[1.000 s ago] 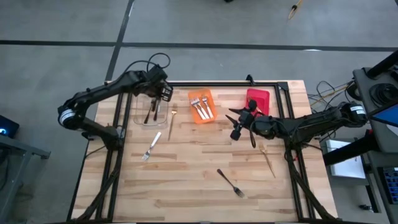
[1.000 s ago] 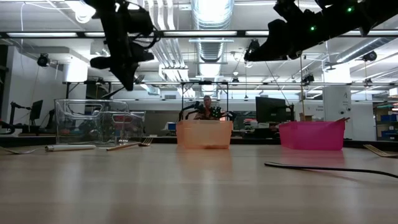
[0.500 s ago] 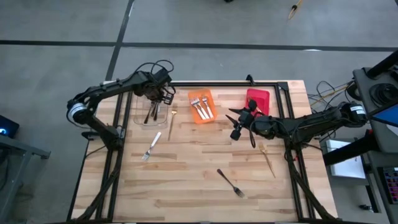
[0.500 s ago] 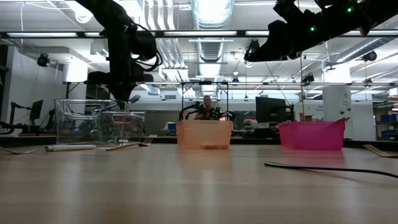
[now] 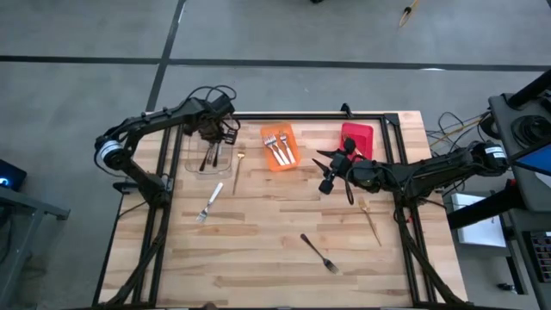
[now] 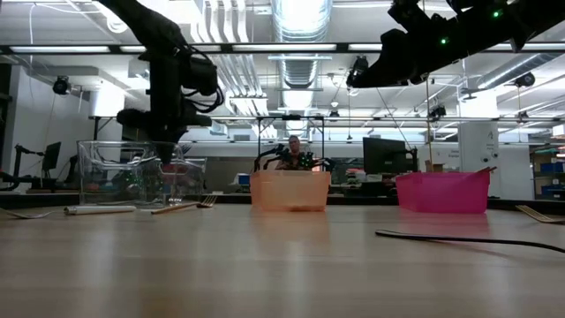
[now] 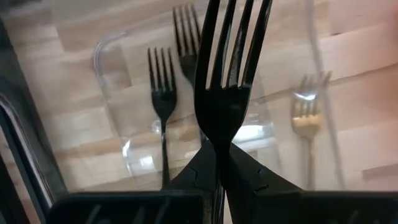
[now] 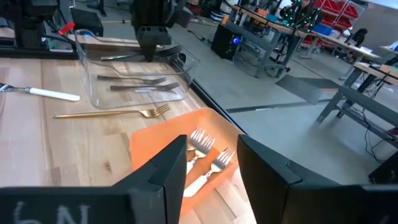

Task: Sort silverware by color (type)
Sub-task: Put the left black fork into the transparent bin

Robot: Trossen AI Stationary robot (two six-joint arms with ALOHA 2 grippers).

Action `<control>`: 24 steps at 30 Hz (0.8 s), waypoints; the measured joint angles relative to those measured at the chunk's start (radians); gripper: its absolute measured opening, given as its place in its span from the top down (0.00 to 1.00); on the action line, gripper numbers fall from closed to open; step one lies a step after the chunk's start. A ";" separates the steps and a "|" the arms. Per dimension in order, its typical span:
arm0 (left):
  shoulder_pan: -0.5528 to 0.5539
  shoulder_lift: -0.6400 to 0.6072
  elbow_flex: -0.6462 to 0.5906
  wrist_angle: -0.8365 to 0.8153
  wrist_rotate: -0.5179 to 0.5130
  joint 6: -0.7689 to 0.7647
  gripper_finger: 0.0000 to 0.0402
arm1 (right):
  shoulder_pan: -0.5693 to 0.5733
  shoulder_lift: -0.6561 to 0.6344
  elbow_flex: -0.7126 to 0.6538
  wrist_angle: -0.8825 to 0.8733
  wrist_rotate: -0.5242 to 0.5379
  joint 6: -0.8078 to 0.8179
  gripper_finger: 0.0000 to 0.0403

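Observation:
My left gripper (image 5: 215,131) (image 7: 217,149) is shut on a dark fork (image 7: 227,68) and hangs over the clear bin (image 5: 207,155) (image 6: 132,172), where two dark forks (image 7: 163,102) lie flat on the floor. My right gripper (image 5: 330,170) (image 8: 211,165) hovers open to the right of the orange bin (image 5: 278,146), which holds white-handled forks (image 8: 205,155). On the table lie a gold fork (image 5: 238,170) beside the clear bin, a white-handled fork (image 5: 208,202), a dark fork (image 5: 318,252) and a gold fork (image 5: 370,220). My left gripper pinches the dark fork between its two fingers (image 7: 249,177) at the neck just behind the head (image 7: 217,134). The fork lies along the fingers, its tines (image 7: 236,31) sticking out past the fingertips. It is lifted clear, pointing down into the clear bin from above.
The red bin (image 5: 355,140) (image 6: 441,192) stands right of the orange bin at the far edge. A black frame rail (image 5: 301,115) runs along the table's far edge. Bare wood (image 5: 258,258) stretches along the near half. A person (image 6: 294,150) sits far behind the table.
My left gripper has come down over the clear bin and turned from a slant until it points downward, still shut on the dark fork. The fork's tines now reach the bin's rim height in the low view.

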 joint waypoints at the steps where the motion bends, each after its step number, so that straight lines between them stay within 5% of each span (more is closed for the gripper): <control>1: 0.005 0.000 -0.007 0.002 0.001 -0.006 1.00 | 0.000 0.000 0.000 -0.001 0.000 0.000 0.67; 24: 0.035 0.005 -0.071 0.057 0.003 -0.045 1.00 | 0.000 0.000 0.000 -0.012 0.000 -0.008 0.68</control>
